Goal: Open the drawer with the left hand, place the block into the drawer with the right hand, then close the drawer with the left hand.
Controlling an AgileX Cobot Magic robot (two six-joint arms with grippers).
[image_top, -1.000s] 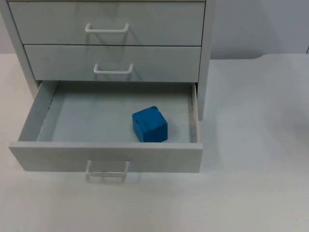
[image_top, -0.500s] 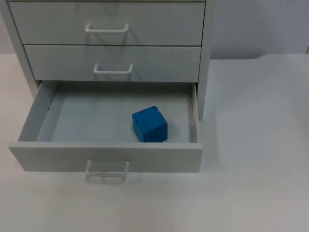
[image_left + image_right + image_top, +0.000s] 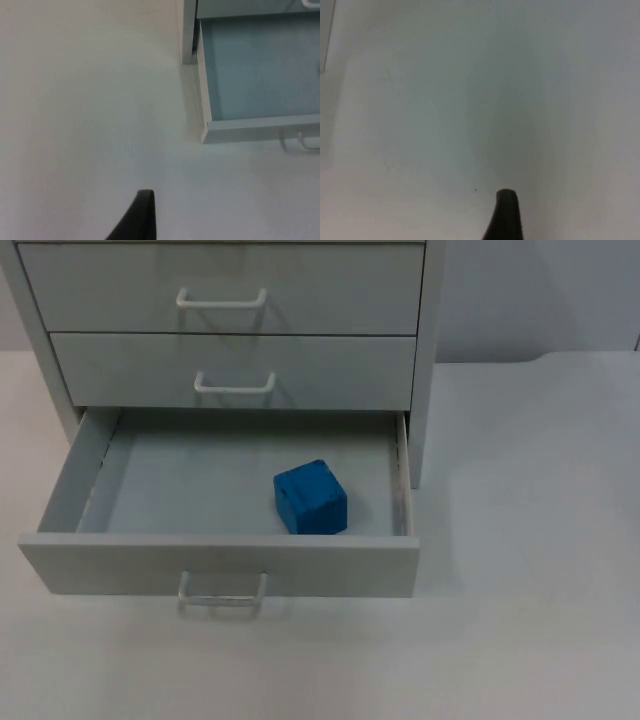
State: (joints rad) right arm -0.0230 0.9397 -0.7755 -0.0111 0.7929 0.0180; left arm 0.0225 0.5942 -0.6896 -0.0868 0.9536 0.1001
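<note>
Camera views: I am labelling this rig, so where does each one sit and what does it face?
Top view: fixed above, looking down and forward at the grey three-drawer cabinet, its open bottom drawer and the blue block.
Left wrist view: on the left arm, facing the white table beside that drawer's corner; one black fingertip.
Right wrist view: on the right arm, facing table; one fingertip.
Shared: top and left wrist views show the open drawer.

A white counter (image 3: 530,540) runs back to a grey partition wall (image 3: 540,300). On it stands a pale grey cabinet (image 3: 425,360); its top drawer front (image 3: 330,290) and middle drawer front (image 3: 330,370) sit flush, each with a white bar handle (image 3: 222,299), (image 3: 234,384).
</note>
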